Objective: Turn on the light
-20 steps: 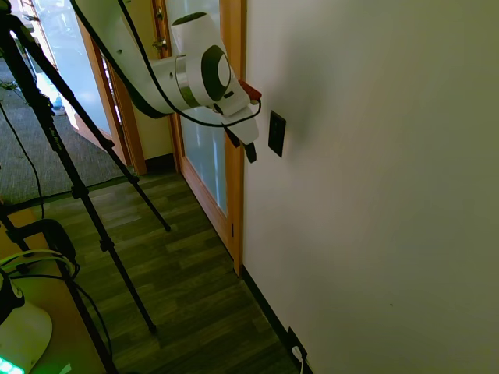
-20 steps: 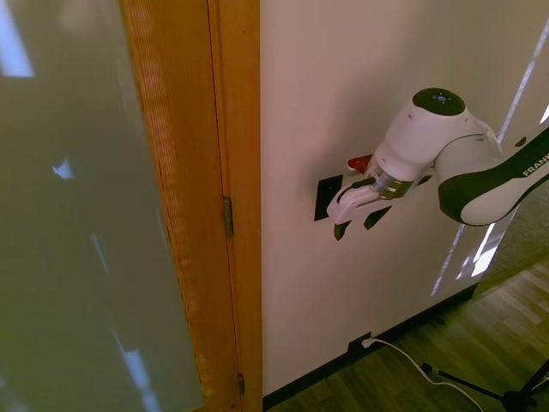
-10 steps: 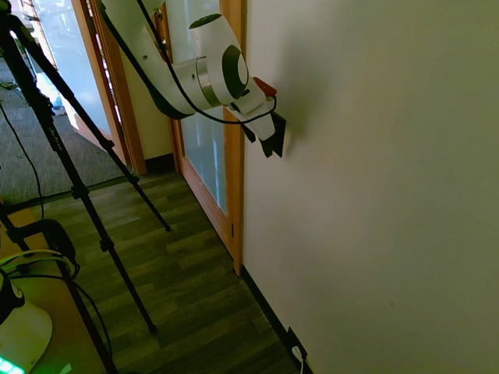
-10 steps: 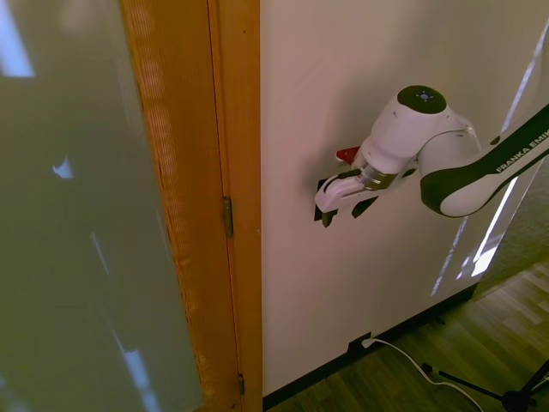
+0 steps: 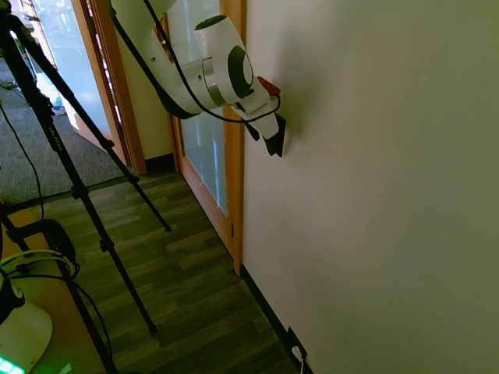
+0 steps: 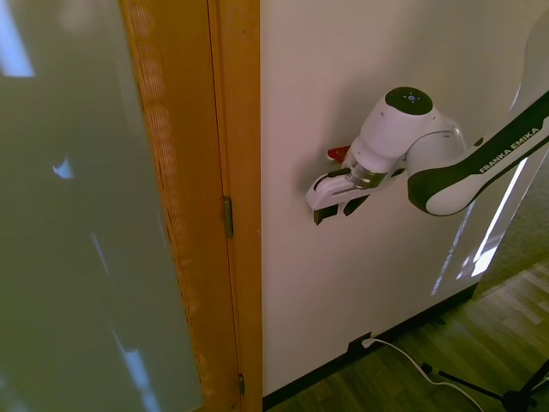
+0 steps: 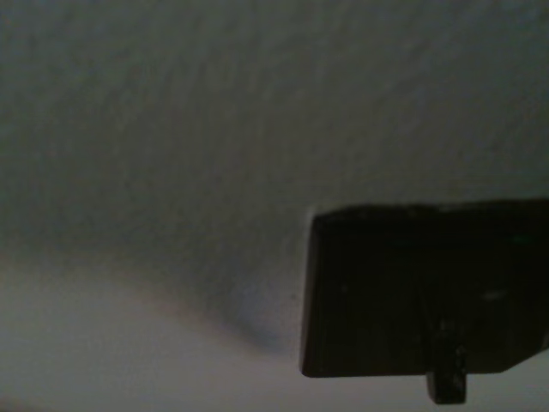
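No lamp shows in any view. The light's switch [image 7: 412, 292] is a small dark upright plate on the white wall, with a short dark toggle [image 7: 447, 382] sticking out of it in the wrist view. My gripper [image 5: 269, 140] is pressed up against the wall right over that plate, so both exterior views hide nearly all of it. In the second exterior view my gripper [image 6: 333, 212] has its two dark fingers apart, open, and holding nothing.
A wooden door frame [image 5: 234, 156] [image 6: 232, 197] with a frosted glass door stands just beside the switch. Low on the wall by the baseboard is a dark outlet plate with a white plug [image 5: 296, 349] [image 6: 360, 345]. Dark wood floor lies below.
My gripper has moved up and in toward the wall, from beside the dark plate to over it. The plate was plainly visible a second ago and is now covered.
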Available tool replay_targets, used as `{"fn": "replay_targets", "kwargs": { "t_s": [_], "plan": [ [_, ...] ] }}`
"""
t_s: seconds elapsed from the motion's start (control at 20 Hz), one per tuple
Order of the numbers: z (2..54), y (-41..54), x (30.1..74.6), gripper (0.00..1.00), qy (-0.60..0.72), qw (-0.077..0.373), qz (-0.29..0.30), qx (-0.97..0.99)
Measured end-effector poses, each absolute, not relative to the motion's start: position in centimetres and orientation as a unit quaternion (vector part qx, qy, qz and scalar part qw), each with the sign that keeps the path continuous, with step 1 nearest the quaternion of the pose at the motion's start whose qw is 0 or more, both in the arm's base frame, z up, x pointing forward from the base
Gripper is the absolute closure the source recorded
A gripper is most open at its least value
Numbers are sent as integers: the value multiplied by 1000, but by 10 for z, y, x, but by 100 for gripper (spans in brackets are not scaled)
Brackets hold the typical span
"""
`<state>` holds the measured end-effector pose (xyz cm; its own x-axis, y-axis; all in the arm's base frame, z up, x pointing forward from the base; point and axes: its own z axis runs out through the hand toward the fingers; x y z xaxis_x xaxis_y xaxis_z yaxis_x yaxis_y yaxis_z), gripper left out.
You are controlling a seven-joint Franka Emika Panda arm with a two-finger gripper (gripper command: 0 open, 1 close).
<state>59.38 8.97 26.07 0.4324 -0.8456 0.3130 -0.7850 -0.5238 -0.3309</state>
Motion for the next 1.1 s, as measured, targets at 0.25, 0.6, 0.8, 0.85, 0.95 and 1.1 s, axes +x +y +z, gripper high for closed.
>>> {"fn": "replay_targets", "kwargs": {
  "t_s": [0.25, 0.6, 0.8, 0.85, 0.95, 1.1],
  "plan": [
    [259, 89, 596, 100, 484, 67, -224, -843],
    [254, 84, 606, 100, 491, 66, -224, -839],
    [250, 82, 612, 100, 497, 64, -222, -837],
    [249, 83, 613, 100, 499, 64, -220, -836],
    [249, 84, 614, 100, 501, 64, -219, -835],
    [249, 82, 614, 100, 508, 61, -218, -831]
  ]
}}
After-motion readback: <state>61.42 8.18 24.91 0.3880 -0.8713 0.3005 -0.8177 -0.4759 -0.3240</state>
